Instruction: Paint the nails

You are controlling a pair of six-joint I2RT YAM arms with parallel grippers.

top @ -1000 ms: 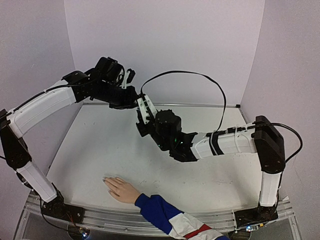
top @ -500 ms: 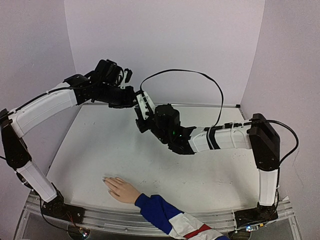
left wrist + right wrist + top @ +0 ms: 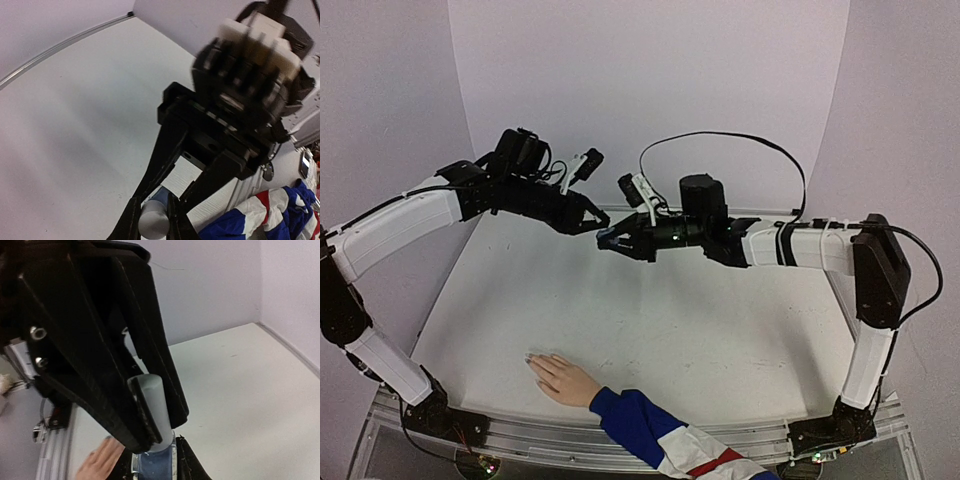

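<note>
Left tool clamped on smooth pale-grey cylindrical cap. Just past its fingertips we see right tool clamped on small blue bottle. Both arms raised, tips meeting.

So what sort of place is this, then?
Probably a robotics lab test cell: a left arm and right arm mounted at a white table, plain walls boxing it in, and a pale hand in a striped sleeve laid there.
</note>
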